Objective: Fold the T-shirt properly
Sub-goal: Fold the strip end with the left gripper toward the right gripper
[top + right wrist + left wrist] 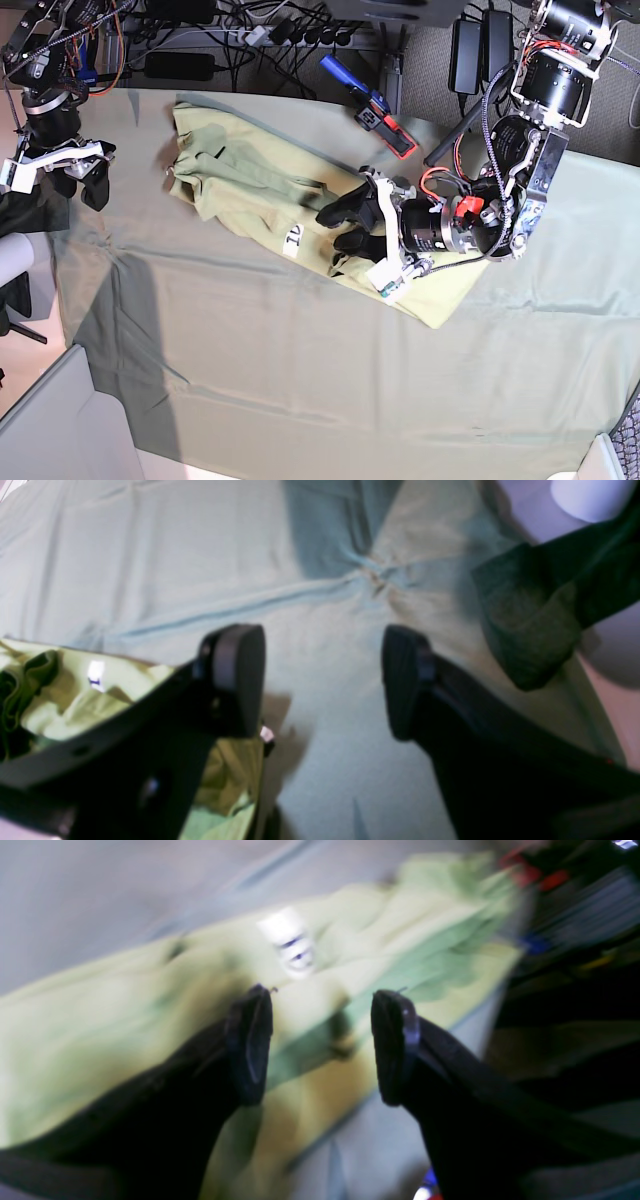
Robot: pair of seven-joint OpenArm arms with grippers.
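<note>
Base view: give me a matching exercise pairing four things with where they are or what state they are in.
Things:
1. T-shirt
2. left tool
3. right tool
4. neck label

Places or states:
A. open, above the shirt's middle
B. small white patch on the shirt
C. open, at the cloth's edge, away from the shirt
D. lying rumpled on the grey-green table cloth

Pairs: 1-D, 2-A, 3-C, 4-B

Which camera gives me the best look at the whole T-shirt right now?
The base view: the T-shirt lies there full length, crumpled. The left wrist view shows a blurred patch with its white label; the right wrist view catches only a corner.
</note>
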